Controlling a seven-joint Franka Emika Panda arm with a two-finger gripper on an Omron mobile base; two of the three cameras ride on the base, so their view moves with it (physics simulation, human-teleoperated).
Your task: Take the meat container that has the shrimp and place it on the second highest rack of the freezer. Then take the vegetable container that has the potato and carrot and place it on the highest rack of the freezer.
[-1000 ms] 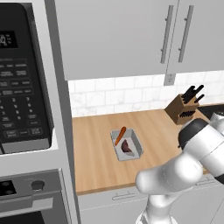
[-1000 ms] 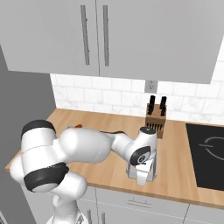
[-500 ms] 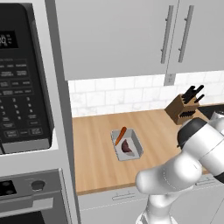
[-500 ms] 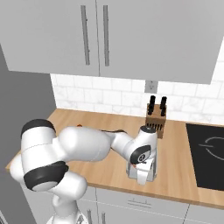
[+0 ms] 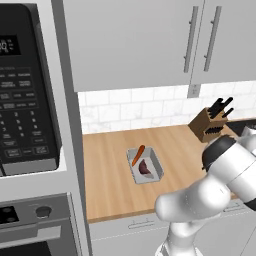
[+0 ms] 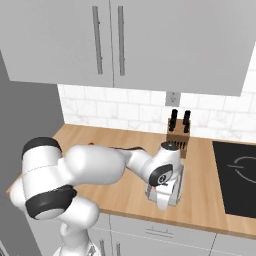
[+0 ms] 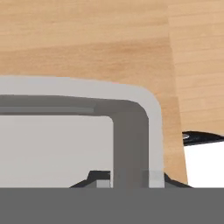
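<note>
We've got the end effector [image 7: 130,178] right down on a grey tray [image 7: 131,131] on the wooden tabletop [image 6: 210,200] just in front of the knife block [image 6: 178,135] — the fingertips [image 7: 101,179] sit either side of the tray's side wall, closed in tight on it. We can't tell whether this one holds the shrimp. The vegetable container [image 5: 145,165] sits well left of the knife block, out in the middle of the tabletop, with the carrot [image 5: 138,155] leaning over its back edge and the potato [image 5: 146,168] just in front.
</note>
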